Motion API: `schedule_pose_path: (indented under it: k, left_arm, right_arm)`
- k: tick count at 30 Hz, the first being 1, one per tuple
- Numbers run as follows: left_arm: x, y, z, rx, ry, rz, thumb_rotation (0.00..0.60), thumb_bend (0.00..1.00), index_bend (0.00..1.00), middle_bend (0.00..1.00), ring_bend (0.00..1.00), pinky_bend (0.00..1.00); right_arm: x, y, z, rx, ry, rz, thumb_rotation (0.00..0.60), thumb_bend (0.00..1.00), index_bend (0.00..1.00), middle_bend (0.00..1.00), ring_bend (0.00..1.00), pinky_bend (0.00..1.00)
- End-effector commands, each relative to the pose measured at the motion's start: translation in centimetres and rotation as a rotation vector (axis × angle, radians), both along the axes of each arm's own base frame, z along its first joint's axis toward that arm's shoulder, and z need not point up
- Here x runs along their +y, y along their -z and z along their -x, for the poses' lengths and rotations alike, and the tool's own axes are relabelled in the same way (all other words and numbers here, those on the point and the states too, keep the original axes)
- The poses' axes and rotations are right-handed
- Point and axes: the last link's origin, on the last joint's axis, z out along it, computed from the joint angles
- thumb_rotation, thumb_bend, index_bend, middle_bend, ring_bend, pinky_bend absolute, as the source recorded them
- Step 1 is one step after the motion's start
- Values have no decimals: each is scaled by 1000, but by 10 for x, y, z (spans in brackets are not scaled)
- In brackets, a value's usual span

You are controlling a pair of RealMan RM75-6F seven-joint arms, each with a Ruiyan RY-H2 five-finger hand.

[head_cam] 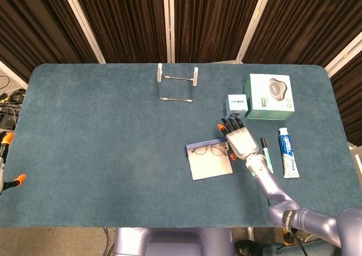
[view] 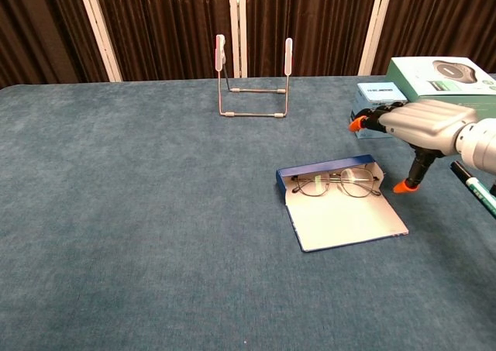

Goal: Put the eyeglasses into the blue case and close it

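The blue case lies open and flat on the table, its pale inside facing up. The thin-framed eyeglasses rest in its far part, against the blue rim. My right hand hovers just right of the case with its fingers stretched out and holds nothing. In the chest view the right hand is clear of the glasses, thumb pointing down. Only orange fingertips of my left hand show at the far left edge, spread apart with nothing between them.
A wire stand stands at the back centre. A small blue box and a green-white box sit behind the right hand. A marker and a toothpaste tube lie to its right.
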Motion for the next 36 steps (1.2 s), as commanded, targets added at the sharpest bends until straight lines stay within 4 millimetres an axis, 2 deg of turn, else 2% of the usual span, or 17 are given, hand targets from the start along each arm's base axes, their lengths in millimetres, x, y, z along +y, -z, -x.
schedule_pose_path:
  k: [1,11,18,26,32,36]
  left_arm:
    - [0,1,0,2,-2,1,600,0,0,0,0,0]
    - [2,3,4,10,-17,7,600,0,0,0,0,0]
    - [4,5,6,13,-25,10,600,0,0,0,0,0]
    - [4,4,6,11,-28,7,600,0,0,0,0,0]
    - [4,4,6,10,-24,9,600,0,0,0,0,0]
    - [3,6,4,12,-17,17,600,0,0,0,0,0]
  right_arm:
    - [-1,5,3,-5,9,-5,600,45,109,0,0,0]
    - [-10,21,-13,-65,11,15,600,47,104,0,0,0]
    - [-13,25,-25,-97,5,14,600,48,104,0,0,0]
    - [-8,24,-27,-112,-11,13,600,48,100,0,0,0]
    - [11,9,-24,-143,-52,-26,600,49,97,0,0,0]
    - [36,-3,-19,-150,-64,-130,600,49,97,0,0,0]
